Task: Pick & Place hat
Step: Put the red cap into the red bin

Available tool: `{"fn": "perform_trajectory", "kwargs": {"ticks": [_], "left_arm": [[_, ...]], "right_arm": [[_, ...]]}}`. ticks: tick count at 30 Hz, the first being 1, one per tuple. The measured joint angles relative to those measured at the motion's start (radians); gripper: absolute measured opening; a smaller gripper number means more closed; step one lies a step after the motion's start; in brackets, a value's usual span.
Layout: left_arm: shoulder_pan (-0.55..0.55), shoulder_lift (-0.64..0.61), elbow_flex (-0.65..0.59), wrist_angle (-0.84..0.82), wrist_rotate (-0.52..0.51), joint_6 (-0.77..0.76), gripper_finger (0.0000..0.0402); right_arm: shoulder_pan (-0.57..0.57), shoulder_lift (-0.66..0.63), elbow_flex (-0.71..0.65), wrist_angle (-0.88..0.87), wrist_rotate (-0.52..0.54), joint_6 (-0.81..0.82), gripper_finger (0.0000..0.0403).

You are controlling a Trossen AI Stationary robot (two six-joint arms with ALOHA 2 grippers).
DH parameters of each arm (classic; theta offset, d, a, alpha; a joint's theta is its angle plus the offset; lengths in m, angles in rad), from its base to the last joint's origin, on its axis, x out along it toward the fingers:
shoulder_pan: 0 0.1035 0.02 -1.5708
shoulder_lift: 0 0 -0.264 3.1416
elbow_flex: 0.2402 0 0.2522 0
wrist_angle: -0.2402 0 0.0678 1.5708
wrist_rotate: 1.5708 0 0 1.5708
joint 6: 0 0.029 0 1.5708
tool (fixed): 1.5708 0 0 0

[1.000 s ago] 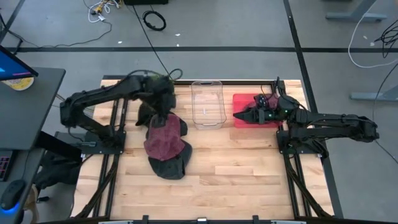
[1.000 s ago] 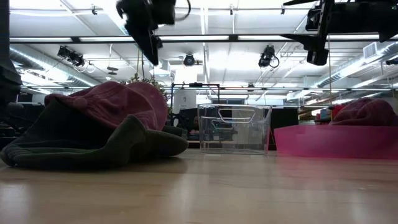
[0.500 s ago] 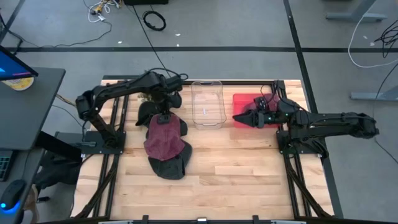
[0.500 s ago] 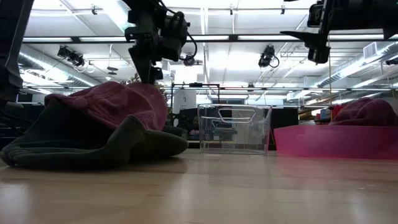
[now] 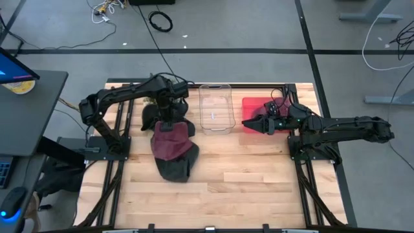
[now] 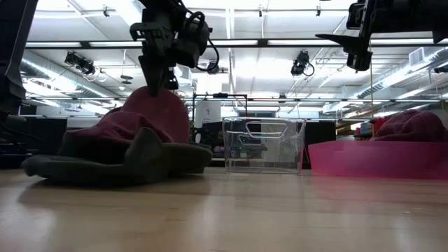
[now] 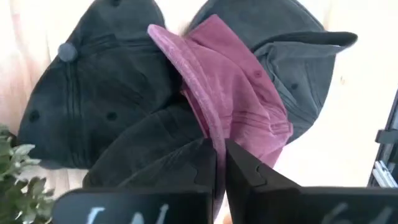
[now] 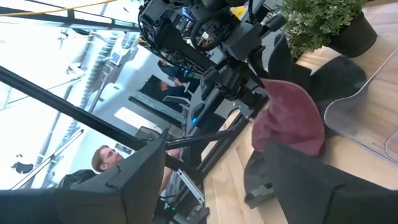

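So, left end effector [image 5: 169,123] is down on the pile of caps at the left-centre of the light wooden butcher-block desk [image 5: 246,181], its fingers [image 7: 202,168] pressed together on the raised brim of the maroon corduroy cap [image 5: 169,141]; wrist view shows the fabric pinched between them. That cap lies on top of dark grey-green fabric caps [image 5: 174,167], one brim pointing toward the near edge of the desk, another dark cap [image 5: 152,116] behind it near the far edge, beside a small green plant [image 7: 15,180]. Low view: the maroon brim [image 6: 150,112] is held up on edge under the left end effector [image 6: 157,73], the dark brims flat on the desk around it. Clear plastic rectangular bin [image 5: 215,108] stands just beside the pile, toward the right, close to the far edge. Past it is a shallow pink-red tray [image 5: 253,118] with another maroon cap [image 6: 409,126] in it. Right end effector [image 5: 248,122] hovers spread above the tray's left edge, off the desk surface, holding nothing; right arm stretches in from the right side. Near half of the desk is bare wood, with open room in front of the bin and tray. A person [image 8: 109,160] is visible in the room behind the desk.
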Motion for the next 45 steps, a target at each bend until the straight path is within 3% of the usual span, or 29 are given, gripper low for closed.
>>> {"fn": "perform_trajectory", "kwargs": {"ticks": [4,8,16,27,31,38,45], "left_arm": [[-0.002,-0.014,0.021,-0.051,0.003,0.003,0.0012],[-0.003,-0.016,0.126,-0.166,0.025,0.005,0.0012],[-0.003,-0.016,0.475,-0.223,0.169,-0.051,0.0012],[0.004,-0.017,0.925,-0.169,0.171,-0.229,0.0012],[0.011,-0.072,0.887,0.006,0.162,-0.353,0.0012],[0.005,-0.101,0.89,0.23,0.139,-0.566,0.0012],[-0.015,-0.088,0.889,0.298,0.099,-0.612,0.0012]], "right_arm": [[0.0,0.0,0.0,0.0,0.0,0.001,0.0274],[0.0,0.0,0.0,0.001,0.0,0.006,0.0274],[0.0,0.0,0.0,0.014,-0.004,0.026,0.0274],[0.0,-0.013,0.0,0.197,-0.05,0.002,0.0274],[0.002,-0.013,0.0,0.255,-0.022,-0.001,0.0274],[0.04,-0.012,0.0,0.285,0.146,-0.097,0.0274],[0.063,-0.01,0.0,0.416,0.236,-0.185,0.0274]]}}
